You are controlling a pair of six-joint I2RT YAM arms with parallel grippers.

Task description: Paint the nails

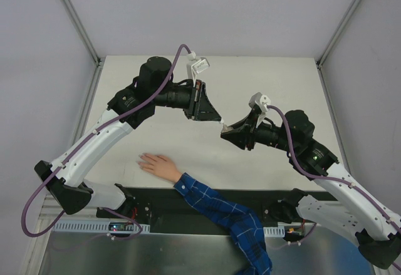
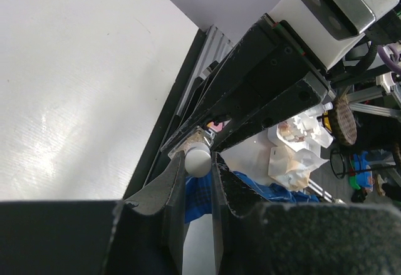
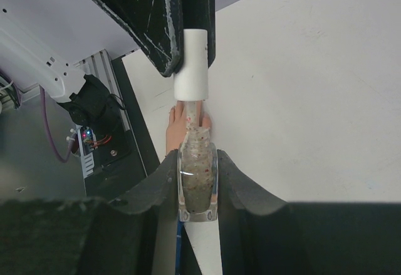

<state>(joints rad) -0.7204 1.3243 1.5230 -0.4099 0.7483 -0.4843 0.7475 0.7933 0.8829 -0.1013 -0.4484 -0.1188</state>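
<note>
So here's where we're at: the right gripper (image 3: 197, 165) is clenched around a small clear bottle (image 3: 197, 190) of glittery greyish polish, and the left gripper (image 2: 198, 163) is clamped on its white cap (image 3: 190, 65). The cap sits just clear of the bottle neck, with a bit of brush stem (image 3: 192, 109) showing between them, so we'd call this the uncapping step, with no painting done yet.

The nails (image 1: 141, 159) are on the hand (image 1: 158, 165) with the blue plaid sleeve (image 1: 219, 212). It lies flat on the worktop (image 1: 263, 81), below both grippers and over toward the left arm's base. They're too small for us to make out one by one.

What we'd do to get this step right:
- pull the cap straight along the bottle's axis so the brush doesn't scrape the neck or flick polish
- keep the bottle from tipping in the right gripper, since it's open now
- let extra polish drain off before swinging the brush down to the fingertips

As for brands or labels, we can't read any writing on the bottle or the cap, and both look plain from these angles.
</note>
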